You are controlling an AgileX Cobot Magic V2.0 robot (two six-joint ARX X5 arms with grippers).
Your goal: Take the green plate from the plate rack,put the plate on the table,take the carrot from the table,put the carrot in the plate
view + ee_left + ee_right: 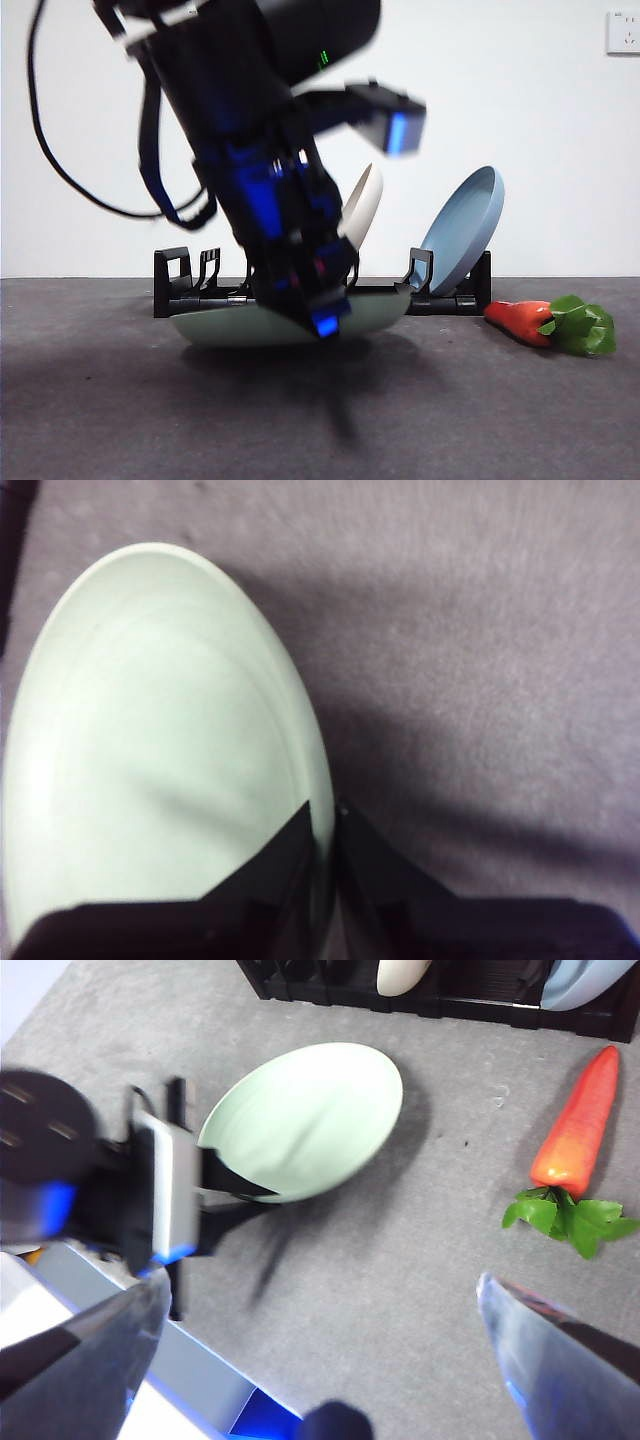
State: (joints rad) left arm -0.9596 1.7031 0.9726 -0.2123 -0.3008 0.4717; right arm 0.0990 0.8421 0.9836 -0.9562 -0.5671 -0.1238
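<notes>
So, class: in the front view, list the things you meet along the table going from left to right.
green plate held by the left gripper → cream-white plate → light blue plate → carrot

pale green plate (305, 1120), orange-red carrot (577, 1128) with green leaves, black rack (190, 285), grey table (480, 420)

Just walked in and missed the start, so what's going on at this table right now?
The left gripper is clamped on the rim of the green plate, holding it low over the table in front of the rack. The white plate and blue plate stand in the rack. The carrot lies on the table off to one side, untouched. The right gripper hangs open above the table, holding nothing.
</notes>
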